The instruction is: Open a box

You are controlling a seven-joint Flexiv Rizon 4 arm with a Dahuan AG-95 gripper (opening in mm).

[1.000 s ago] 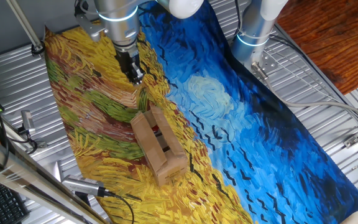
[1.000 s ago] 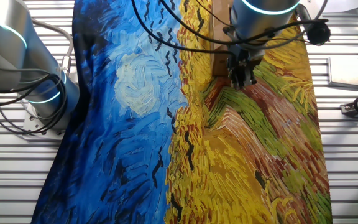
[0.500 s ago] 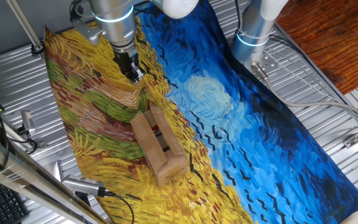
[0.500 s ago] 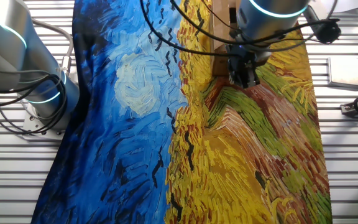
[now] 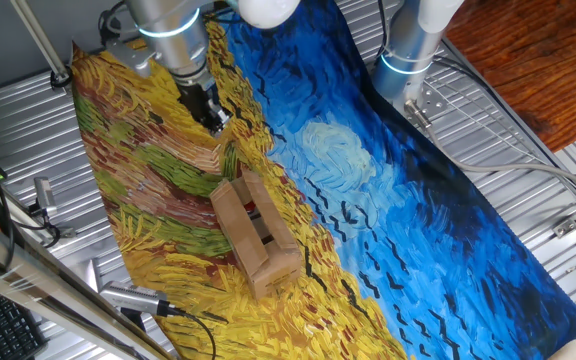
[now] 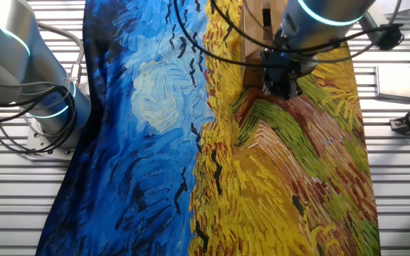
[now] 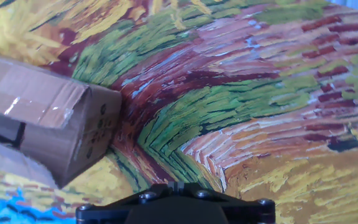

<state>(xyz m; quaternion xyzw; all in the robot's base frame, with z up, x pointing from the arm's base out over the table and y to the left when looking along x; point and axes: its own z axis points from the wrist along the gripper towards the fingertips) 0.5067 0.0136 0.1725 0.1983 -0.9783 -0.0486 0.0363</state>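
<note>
The box (image 5: 256, 235) is a small long brown cardboard box lying on the painted cloth (image 5: 368, 180), its top showing a dark slot between the long flaps. In the other fixed view only part of it (image 6: 252, 43) shows behind the arm. In the hand view its end face and taped top (image 7: 48, 118) are at the left. My gripper (image 5: 218, 122) hangs over the cloth beyond the box's far end, apart from it, fingers together and holding nothing. It also shows in the other fixed view (image 6: 280, 89). In the hand view only the tips (image 7: 176, 185) show at the bottom edge.
A second robot arm's base (image 5: 408, 50) stands off the cloth's far side, also seen in the other fixed view (image 6: 34, 78). Metal tools and a cable (image 5: 133, 298) lie at the near left on the slatted table (image 5: 528, 170). Cables hang by my wrist (image 6: 212, 35).
My arm has turned a little, its fingers staying over the same spot. The box has not moved.
</note>
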